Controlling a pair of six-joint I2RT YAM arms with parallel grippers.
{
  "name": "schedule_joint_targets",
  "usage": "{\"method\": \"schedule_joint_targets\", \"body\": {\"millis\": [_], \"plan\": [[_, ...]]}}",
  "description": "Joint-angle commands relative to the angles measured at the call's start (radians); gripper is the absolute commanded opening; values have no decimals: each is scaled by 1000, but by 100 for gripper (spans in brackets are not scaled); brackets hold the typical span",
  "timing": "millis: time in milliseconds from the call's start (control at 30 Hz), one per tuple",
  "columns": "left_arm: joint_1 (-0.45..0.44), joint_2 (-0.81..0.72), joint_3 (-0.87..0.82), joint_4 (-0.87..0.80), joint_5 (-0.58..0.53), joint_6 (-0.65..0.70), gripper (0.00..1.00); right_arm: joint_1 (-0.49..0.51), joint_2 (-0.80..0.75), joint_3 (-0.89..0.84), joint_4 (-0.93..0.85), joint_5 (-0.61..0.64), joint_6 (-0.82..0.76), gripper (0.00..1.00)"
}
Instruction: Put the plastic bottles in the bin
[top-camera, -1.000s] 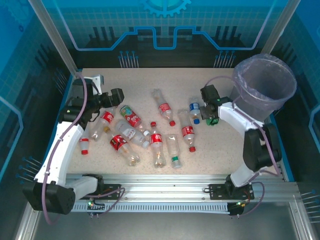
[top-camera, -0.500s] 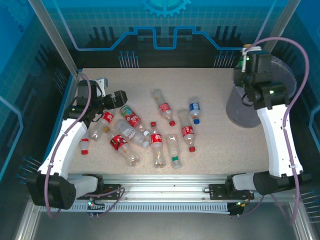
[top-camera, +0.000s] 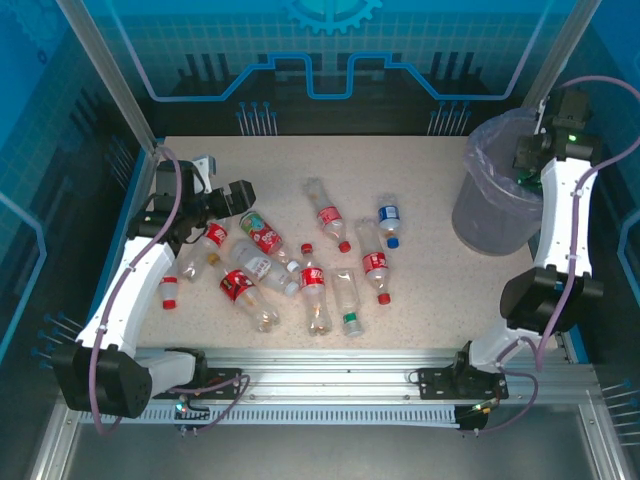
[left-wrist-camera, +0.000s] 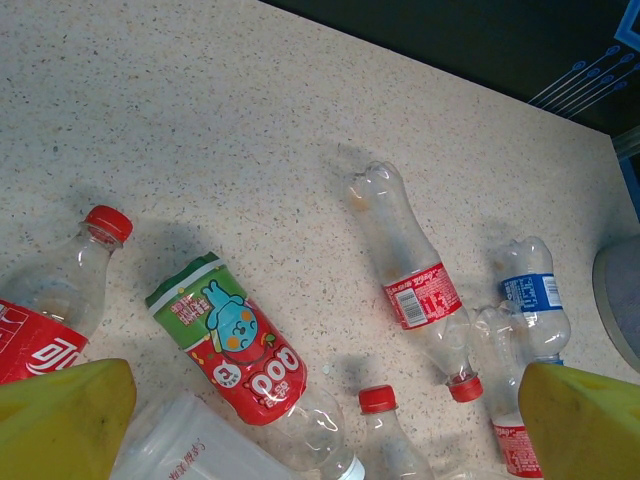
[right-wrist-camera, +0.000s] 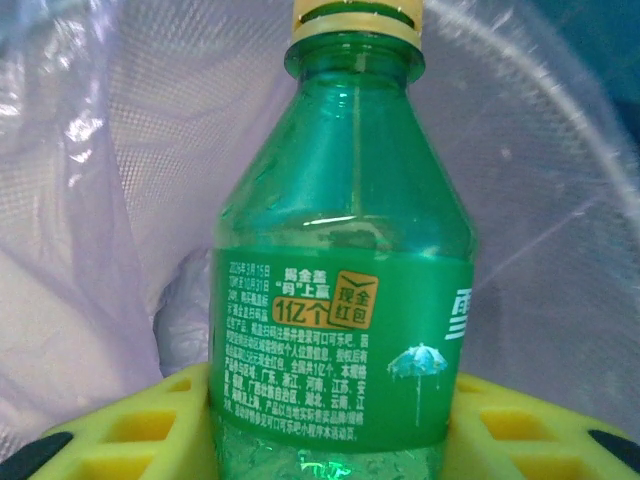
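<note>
Green bottle (right-wrist-camera: 340, 300) sits clamped in right tool (right-wrist-camera: 330, 440) over the bin (top-camera: 480, 215); left tool (left-wrist-camera: 322, 420) gapes above plastic bottles (top-camera: 315, 285).

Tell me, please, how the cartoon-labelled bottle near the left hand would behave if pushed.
The cartoon-labelled bottle lies on its side, so it would probably roll. It looks empty, so it is likely light. Its thin clear wall may dent under a firm squeeze.

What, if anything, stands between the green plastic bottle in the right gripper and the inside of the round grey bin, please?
Nothing visible does. The right gripper holds the green plastic bottle at the open mouth of the round translucent grey bin, whose thin plastic liner lies right behind it.
</note>
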Motion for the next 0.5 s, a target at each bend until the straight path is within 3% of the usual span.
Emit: {"method": "schedule_joint_targets", "body": {"millis": [0,467], "plan": [[-6,-4,-5,-7,3,-5,99,-24,42,2,-13,-70,-12,48],[-6,-5,-11,-8,-20,2,99,-56,213,-58,-45,-192,-47,52]]}}
